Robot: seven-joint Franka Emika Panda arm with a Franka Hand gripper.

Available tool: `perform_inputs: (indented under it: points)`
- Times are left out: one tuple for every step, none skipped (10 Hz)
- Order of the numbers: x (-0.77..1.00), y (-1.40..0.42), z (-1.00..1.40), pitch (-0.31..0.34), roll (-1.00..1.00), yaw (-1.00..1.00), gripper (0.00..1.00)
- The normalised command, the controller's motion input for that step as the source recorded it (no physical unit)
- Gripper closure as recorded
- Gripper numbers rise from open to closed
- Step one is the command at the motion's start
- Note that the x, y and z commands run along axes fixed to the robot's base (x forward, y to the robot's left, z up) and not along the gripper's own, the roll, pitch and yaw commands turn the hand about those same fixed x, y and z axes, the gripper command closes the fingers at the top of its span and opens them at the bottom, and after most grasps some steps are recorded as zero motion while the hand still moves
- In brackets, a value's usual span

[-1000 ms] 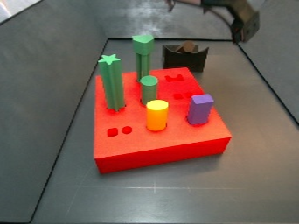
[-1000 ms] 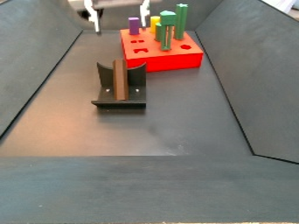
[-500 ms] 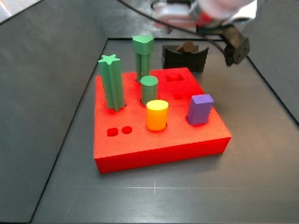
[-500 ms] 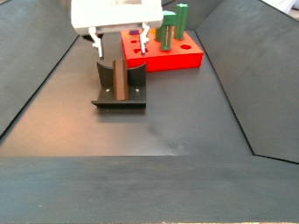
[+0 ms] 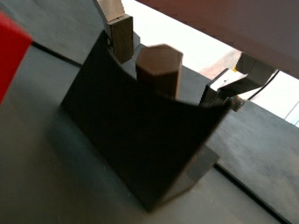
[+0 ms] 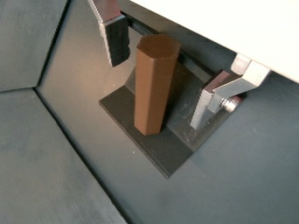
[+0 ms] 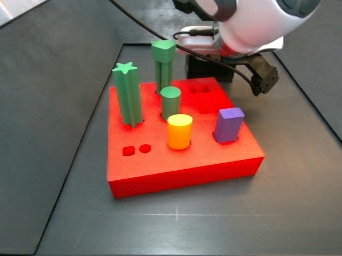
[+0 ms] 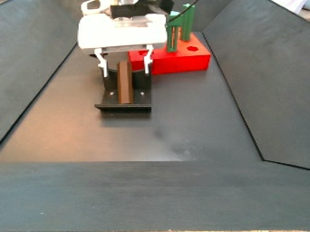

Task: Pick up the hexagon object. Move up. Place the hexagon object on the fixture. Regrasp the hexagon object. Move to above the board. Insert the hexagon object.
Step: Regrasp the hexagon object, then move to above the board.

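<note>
Hexagon object (image 6: 153,83) rests on fixture (image 6: 149,150), lengthwise between the hand's (image 6: 165,70) spread fingers.

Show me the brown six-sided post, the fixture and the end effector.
brown six-sided post (image 6: 153,87): wrist view, side face.
fixture (image 8: 122,108): side view, base plate front.
end effector (image 8: 122,62): side view, midway between fingertips, around the post at the fixture.

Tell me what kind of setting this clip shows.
Likely a lab bench for peg-insertion trials: a dark walled tray, a red board with shaped holes and coloured pegs, and a fixture holding a brown hexagonal piece. The gripper straddles that piece, jaws apart.
</note>
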Motion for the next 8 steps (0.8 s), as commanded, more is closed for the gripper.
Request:
perform_inputs:
  points:
    - [0.02, 0.0, -0.18, 0.013, 0.06, -0.02, 0.0]
    - [0.0, 0.0, 0.0, 0.0, 0.0, 0.0, 1.0]
    - [0.04, -0.15, 1.0, -0.037, 0.46, 0.43, 1.0]
    - [0.04, -0.16, 1.0, -0.047, 0.43, 0.41, 1.0]
    - [0.04, -0.16, 1.0, -0.073, 0.38, 0.37, 1.0]
    - [0.04, -0.15, 1.0, -0.163, 0.22, 0.27, 1.0]
    - [0.04, -0.15, 1.0, -0.196, 0.17, 0.23, 1.0]
    - [0.04, -0.15, 1.0, -0.23, 0.1, 0.14, 1.0]
